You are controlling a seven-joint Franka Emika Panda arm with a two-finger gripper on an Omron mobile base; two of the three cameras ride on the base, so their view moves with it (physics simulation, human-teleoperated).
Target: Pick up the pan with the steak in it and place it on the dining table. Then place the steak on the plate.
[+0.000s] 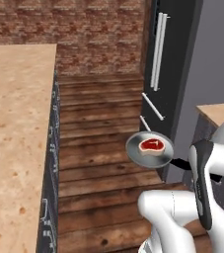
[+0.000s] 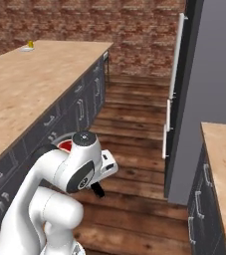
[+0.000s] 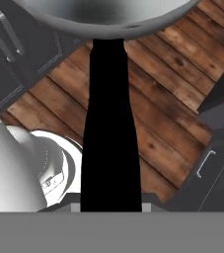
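Hand view looks along a straight black handle point(image 3: 109, 123) that runs up to the curved grey metal rim of the pan point(image 3: 108, 12). The gripper's jaws are pressed onto that handle, holding the pan in the air above a brown plank floor point(image 3: 168, 84). Left base view shows the pan point(image 1: 149, 148) as small, round and shallow, held level beside the white arm. A red steak point(image 1: 151, 145) with a whitish fat rim lies inside it. To the left, apart from the pan, stretches the dining table point(image 1: 15, 138) with its broad tan top. A tall dark fridge point(image 1: 170, 74) stands behind the pan, and a brick wall point(image 1: 84, 29) closes the far end.

Glossy white arm point(image 1: 182, 212), dark joints
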